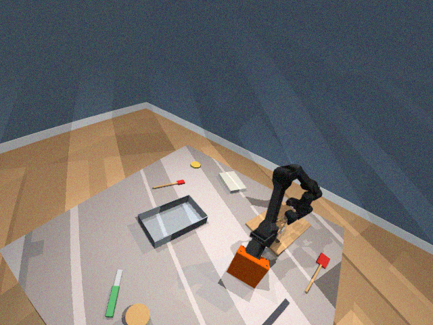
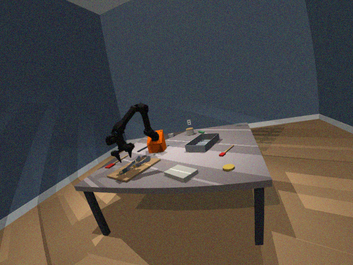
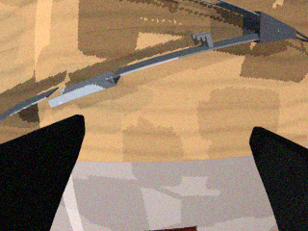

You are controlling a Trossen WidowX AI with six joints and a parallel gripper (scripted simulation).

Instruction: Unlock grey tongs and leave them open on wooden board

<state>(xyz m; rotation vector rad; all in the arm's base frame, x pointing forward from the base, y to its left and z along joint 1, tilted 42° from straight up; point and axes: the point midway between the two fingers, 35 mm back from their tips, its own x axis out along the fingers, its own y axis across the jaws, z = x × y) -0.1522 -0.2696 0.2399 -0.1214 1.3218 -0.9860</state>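
The grey tongs (image 2: 136, 164) (image 3: 164, 59) lie on the wooden board (image 1: 300, 229) (image 2: 122, 178) (image 3: 279, 96). In the wrist view the hinge end is at the upper right. The arms spread apart from it towards the left; the upper arm runs partly out of the frame. In the top view the arm hides much of the tongs. My gripper (image 1: 287, 211) (image 2: 125, 159) (image 3: 172, 130) is wide open and empty, above the board's edge and beside the tongs, with a gap to them. The roasting tin (image 1: 178, 232) (image 2: 195, 148) stands apart with nothing lying across it.
A red-headed spatula (image 1: 323, 260) (image 2: 110, 165) lies near the board; another spatula (image 1: 180, 182) (image 2: 222, 154) lies beyond the tin. A pale block (image 1: 232, 181) (image 2: 181, 172), a yellow disc (image 1: 195, 164) (image 2: 228, 167), a green-handled knife (image 1: 112, 300) and a dark bar (image 1: 276, 311) also lie on the table.
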